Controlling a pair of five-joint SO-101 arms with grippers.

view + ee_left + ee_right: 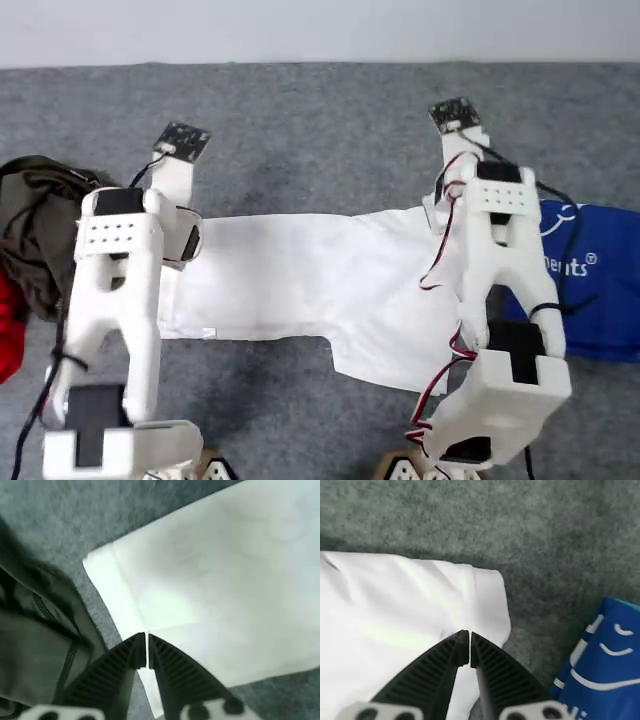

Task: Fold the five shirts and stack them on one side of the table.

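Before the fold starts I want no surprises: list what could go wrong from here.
1. The left arm's fingers and the right arm's fingers are shut and empty above the white shirt; once gripped, it could slip out mid-fold.
2. The blue shirt and dark shirt lie close beside it; a swinging arm might drag either.

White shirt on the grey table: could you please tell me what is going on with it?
Two robot arms are over the plain white shirt, which lies spread out on the grey carpeted table. The left gripper is shut and empty above its end beside the crumpled olive garment. The right gripper is shut and empty above the opposite end, near the blue printed shirt.
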